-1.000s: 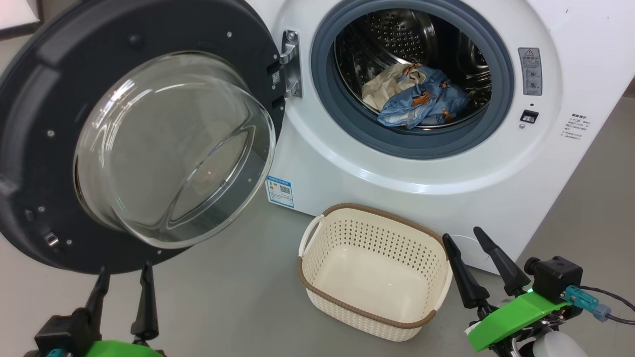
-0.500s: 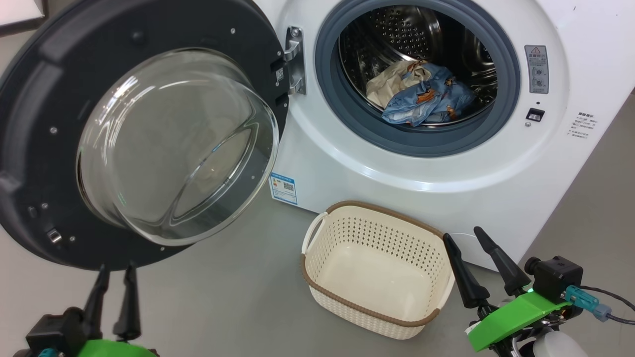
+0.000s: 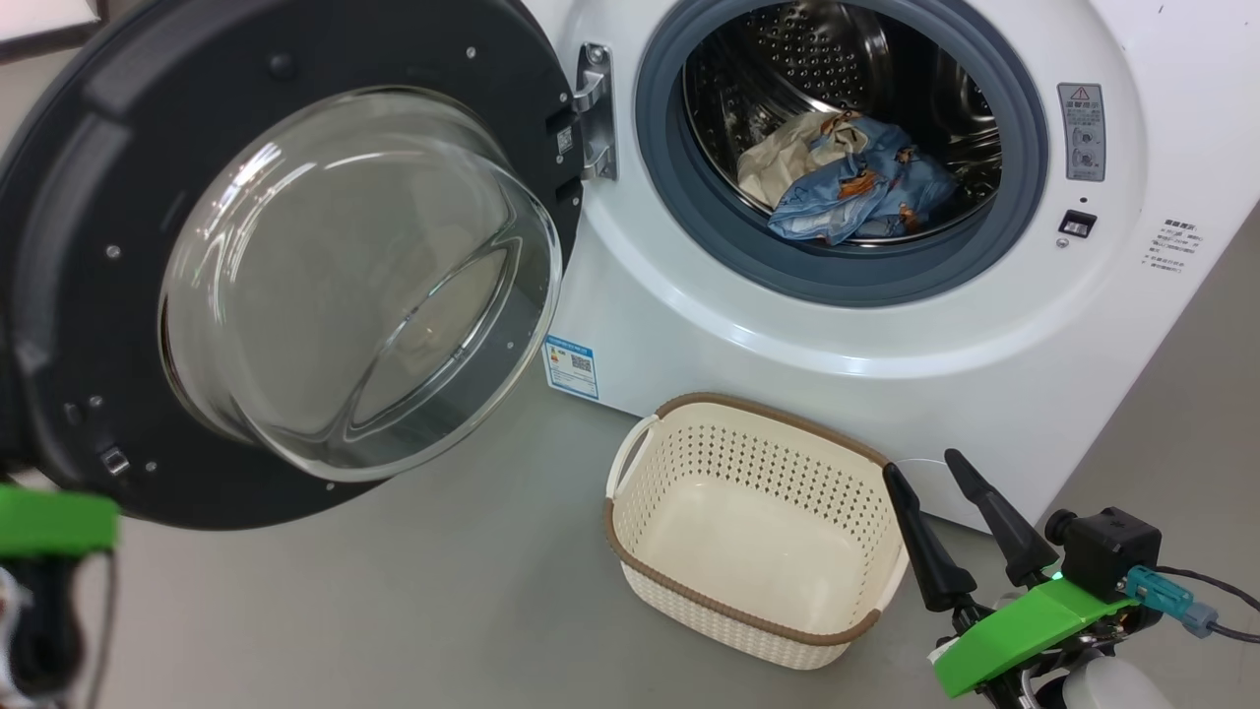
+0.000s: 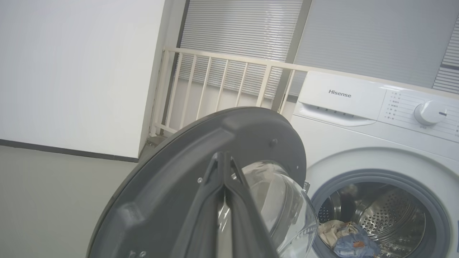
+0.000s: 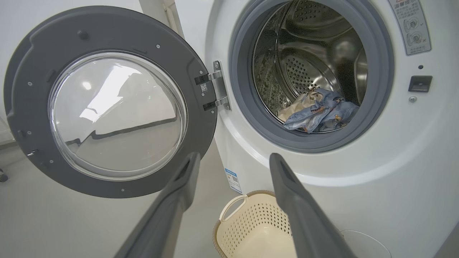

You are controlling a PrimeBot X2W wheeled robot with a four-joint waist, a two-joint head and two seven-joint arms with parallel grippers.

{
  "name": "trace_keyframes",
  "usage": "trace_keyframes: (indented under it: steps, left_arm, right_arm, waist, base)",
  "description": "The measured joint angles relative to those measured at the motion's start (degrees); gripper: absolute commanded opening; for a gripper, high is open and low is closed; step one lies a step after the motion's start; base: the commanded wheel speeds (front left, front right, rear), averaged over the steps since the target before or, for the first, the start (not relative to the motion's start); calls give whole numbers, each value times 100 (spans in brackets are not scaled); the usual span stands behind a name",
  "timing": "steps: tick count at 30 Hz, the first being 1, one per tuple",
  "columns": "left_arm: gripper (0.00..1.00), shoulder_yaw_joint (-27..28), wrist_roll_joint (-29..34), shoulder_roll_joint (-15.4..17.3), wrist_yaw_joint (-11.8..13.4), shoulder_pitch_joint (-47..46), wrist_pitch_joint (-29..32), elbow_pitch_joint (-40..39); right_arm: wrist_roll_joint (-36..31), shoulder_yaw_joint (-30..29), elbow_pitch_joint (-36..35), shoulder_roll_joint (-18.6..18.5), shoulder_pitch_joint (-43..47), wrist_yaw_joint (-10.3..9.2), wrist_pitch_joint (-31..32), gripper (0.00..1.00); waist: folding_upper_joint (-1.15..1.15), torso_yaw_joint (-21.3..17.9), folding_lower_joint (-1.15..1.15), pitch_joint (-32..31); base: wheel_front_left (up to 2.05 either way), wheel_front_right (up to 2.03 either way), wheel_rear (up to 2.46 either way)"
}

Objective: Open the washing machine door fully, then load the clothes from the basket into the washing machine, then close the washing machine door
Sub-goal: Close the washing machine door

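Nearest, at the lower right of the head view, the right hand (image 3: pixel 930 475) hangs with its two long dark fingers spread wide and nothing between them. In that view its fingertips show just beside the right end of the small cream-white perforated plastic basket (image 3: pixel 768 468) with a brown woven-look rim. The basket sits upright on the grey floor (image 3: pixel 394 591), close before the washing machine, its smooth pale bottom in plain view. At the lower left edge shows a blurred green bracket (image 3: pixel 49 520).

In the left wrist view the left hand (image 4: pixel 224 161) has its fingers pressed tight together, gripping nothing. Their tips lie over the door's dark frame; whether they touch it I cannot tell.

Beyond, the large round glossy black door (image 3: pixel 354 276) with its clear bulging glass bowl stands swung wide open to the left on a metal hinge (image 3: pixel 596 108). The big white boxy front-loading washing machine (image 3: pixel 787 345) carries a small blue label sticker (image 3: pixel 571 366) low on its front, between door and basket.

Inside the grey rubber seal (image 3: pixel 704 236), at the bottom of the steel perforated drum (image 3: pixel 787 59), lie the light blue clothes with orange prints (image 3: pixel 866 192), a beige cloth piece (image 3: pixel 778 162) at their left.

Farthest, the left wrist view shows a white round knob (image 4: pixel 428 111) on the machine's panel and a white railing (image 4: pixel 222 79) behind the door.
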Motion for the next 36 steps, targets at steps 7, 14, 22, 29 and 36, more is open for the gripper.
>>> trace_keyframes:
  steps: [7, 14, 22, 29, 36]
  left_arm:
    - [0, 476, -903, 348, -2, -1108, 749, 421]
    - [0, 939, -1790, 642, 1, -2185, 1452, 1829]
    - [0, 1480, -2463, 1017, -144, -2932, 1798, 3649]
    - [0, 1817, -2846, 1400, -313, -3326, 2052, 4927]
    - [0, 1933, -3037, 1593, -399, -3524, 2310, 5727]
  right_arm:
    - [0, 20, -1, -2, 0, 0, 0, 100]
    - [0, 73, -5, -69, -8, 0, -1, 100]
    - [0, 148, 2, -201, -137, 0, 0, 100]
    - [-1, 227, 7, -313, -295, 0, 0, 100]
    - [-1, 297, 21, -428, -448, 0, -1, 100]
  waist:
    - [0, -54, 0, 7]
    - [0, -147, 0, 151]
    - [0, -318, 0, 392]
    - [0, -523, 0, 573]
    - [0, -697, 0, 760]
  base:
    - [0, 0, 0]
    - [0, 0, 0]
    - [0, 0, 0]
    - [0, 0, 0]
    - [0, 0, 0]
